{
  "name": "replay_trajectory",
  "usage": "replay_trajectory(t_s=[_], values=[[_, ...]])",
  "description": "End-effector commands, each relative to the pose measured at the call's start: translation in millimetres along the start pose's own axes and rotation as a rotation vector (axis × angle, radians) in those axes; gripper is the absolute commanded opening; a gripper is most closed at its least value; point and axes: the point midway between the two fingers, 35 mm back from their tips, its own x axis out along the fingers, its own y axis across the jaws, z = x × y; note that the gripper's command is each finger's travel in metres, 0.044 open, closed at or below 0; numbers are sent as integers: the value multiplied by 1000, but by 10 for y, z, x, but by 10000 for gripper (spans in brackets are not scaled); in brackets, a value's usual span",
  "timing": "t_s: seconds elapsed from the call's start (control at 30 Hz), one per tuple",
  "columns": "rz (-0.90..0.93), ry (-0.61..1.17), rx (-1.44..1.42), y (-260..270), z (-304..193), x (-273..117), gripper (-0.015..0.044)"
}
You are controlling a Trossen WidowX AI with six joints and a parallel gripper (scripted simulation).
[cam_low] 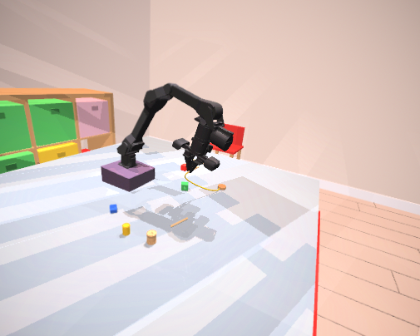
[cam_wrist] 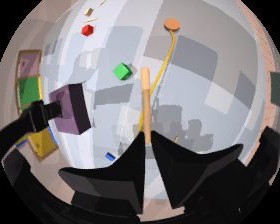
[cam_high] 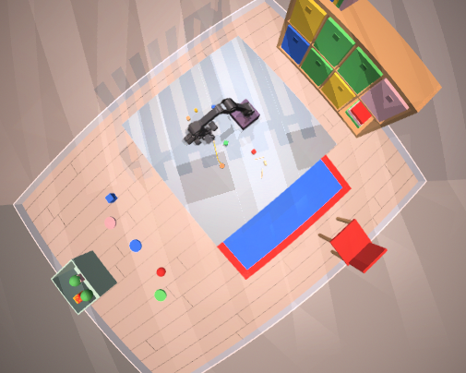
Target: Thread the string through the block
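My gripper (cam_low: 190, 170) (cam_wrist: 147, 135) is shut on the wooden stick (cam_wrist: 146, 97) and holds it above the table. The stick's far end points away from the fingers. The yellow string (cam_high: 216, 152) (cam_low: 202, 187) (cam_wrist: 162, 67) runs from near the fingertips down to the round orange-brown button (cam_high: 221, 165) (cam_low: 222, 187) (cam_wrist: 172, 24) on the table. A small tan block (cam_high: 265, 162) (cam_wrist: 89, 11) stands beyond the red cube, well away from the gripper; its hole cannot be made out. In the exterior view the gripper seems to hide it.
A green cube (cam_high: 225, 143) (cam_low: 185, 186) (cam_wrist: 122, 71) lies near the string. A red cube (cam_high: 254, 151) (cam_wrist: 87, 30) and loose sticks (cam_high: 261, 173) lie near the block. A blue cube (cam_low: 113, 209), yellow cylinder (cam_low: 126, 229), wooden cylinder (cam_low: 151, 237) and loose stick (cam_low: 179, 222) lie on the other side.
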Motion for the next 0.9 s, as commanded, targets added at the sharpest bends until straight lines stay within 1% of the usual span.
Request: replay_trajectory(t_s=[0.0, 0.87], values=[[0, -8, -115, -2, 8, -1, 0], [-17, -22, -1013, -21, -1, -7, 0]])
